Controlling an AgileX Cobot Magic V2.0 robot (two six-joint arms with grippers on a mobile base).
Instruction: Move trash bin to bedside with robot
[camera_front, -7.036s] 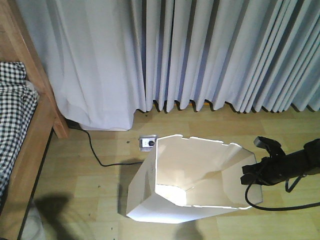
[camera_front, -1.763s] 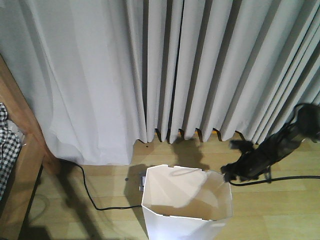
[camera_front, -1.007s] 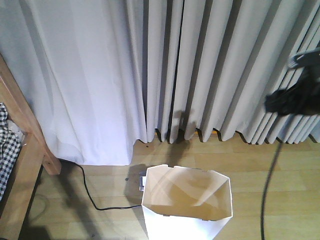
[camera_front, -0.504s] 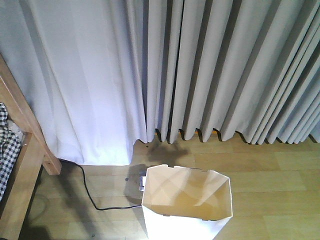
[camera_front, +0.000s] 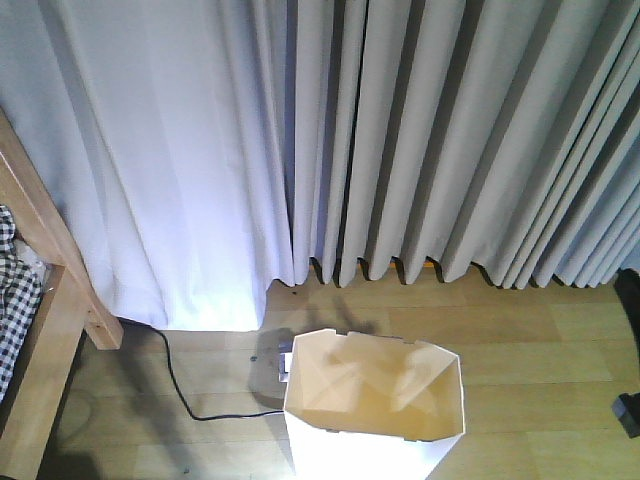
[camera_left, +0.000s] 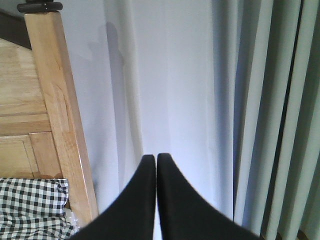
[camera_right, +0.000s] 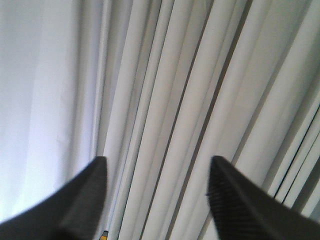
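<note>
**Bin upright by the curtain, arm gone from the front view**

While the white, thin-walled plastic trash bin (camera_front: 375, 405) stands upright on the light wooden floor (camera_front: 540, 350), its faceted rim open to the camera, the slim black arm that hung against the curtain at the right earlier has left that spot; only a dark piece shows at the right edge of the front view (what it is cannot be told). The bin itself sits where it sat in the last three earlier frames, whereas seven seconds ago it lay tipped on its side, farther from the curtain.

The bin is just in front of the pale grey pleated curtain (camera_front: 400, 140), with a white floor socket (camera_front: 285, 365) touching or just behind its left rear corner and a black cable (camera_front: 175, 380) running left from there. The bed's light brown wooden frame (camera_front: 45, 270) and its black-and-white checked bedding (camera_front: 15, 300) lie at the left edge, well apart from the bin.

The left gripper (camera_left: 152, 159) has its black fingertips pressed together, holding nothing, pointed at the curtain beside the bedpost. The right gripper (camera_right: 157, 172) has its fingers spread wide, empty, facing the curtain folds.
</note>
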